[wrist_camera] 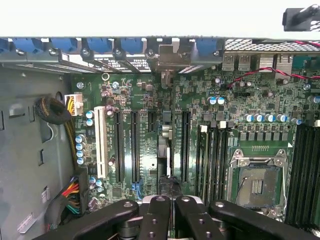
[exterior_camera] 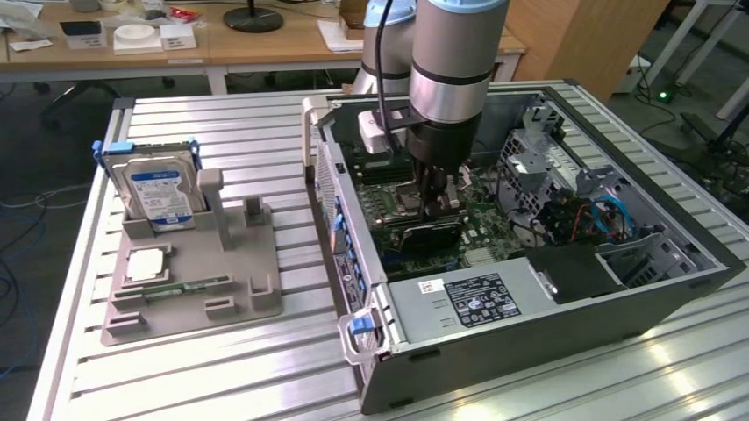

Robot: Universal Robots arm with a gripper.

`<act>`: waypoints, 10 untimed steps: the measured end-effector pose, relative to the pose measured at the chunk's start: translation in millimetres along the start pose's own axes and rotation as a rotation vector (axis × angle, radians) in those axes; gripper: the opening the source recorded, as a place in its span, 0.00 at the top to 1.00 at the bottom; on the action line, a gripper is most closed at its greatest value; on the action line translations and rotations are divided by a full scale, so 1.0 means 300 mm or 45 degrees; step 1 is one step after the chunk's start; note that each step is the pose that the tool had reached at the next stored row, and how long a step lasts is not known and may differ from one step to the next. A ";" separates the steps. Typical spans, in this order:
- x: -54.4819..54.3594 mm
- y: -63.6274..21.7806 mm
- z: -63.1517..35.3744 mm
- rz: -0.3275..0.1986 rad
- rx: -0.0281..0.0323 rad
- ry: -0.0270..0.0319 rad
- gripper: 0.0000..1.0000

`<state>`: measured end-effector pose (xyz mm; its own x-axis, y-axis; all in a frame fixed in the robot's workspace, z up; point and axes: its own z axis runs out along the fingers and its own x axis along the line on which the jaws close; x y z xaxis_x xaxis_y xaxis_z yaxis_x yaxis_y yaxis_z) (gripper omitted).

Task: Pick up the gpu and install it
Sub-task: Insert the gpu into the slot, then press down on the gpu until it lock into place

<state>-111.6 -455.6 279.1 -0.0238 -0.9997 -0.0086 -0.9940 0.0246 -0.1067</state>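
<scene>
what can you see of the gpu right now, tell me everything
The gpu is a thin flat card with a dark face, standing on edge inside the open computer case, over the green motherboard. The claw is shut on its top edge from above. In the wrist view its edge lines up with the expansion slots, its metal bracket at the case's rear wall.

Arm [exterior_camera: 451, 48]: consisted of thick grey cylindrical segments with a polished silver ring near the wrist.
Wrist section: was black and tapered below the silver ring toward the gripper.
Side module [exterior_camera: 374, 132]: was a small white block mounted beside the wrist, at the foot of the cable.
Cable [exterior_camera: 381, 53]: was black and ran along the arm down to the white block.
Gripper [exterior_camera: 438, 200]: was black, narrow, built of linked bars.
Gripper linkage [wrist_camera: 170, 217]: showed four matte-black rounded bars, each with silver pivot pins and small round holes.
</scene>
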 end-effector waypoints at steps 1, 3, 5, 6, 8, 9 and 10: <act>0.000 0.000 0.000 0.000 0.0000 0.0000 0.89; 0.000 0.000 0.000 0.000 0.0000 0.0000 0.89; 0.000 0.000 0.000 0.000 0.0000 0.0000 0.89; 0.000 0.000 0.000 0.000 0.0000 0.0000 0.89; 0.000 0.000 0.000 0.000 0.0000 -0.0001 0.89; 0.000 0.000 0.000 0.000 0.0000 0.0000 0.89; 0.000 0.000 0.000 0.000 0.0000 0.0000 0.89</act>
<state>-111.6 -455.6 279.1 -0.0238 -0.9997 -0.0086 -0.9940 0.0246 -0.1067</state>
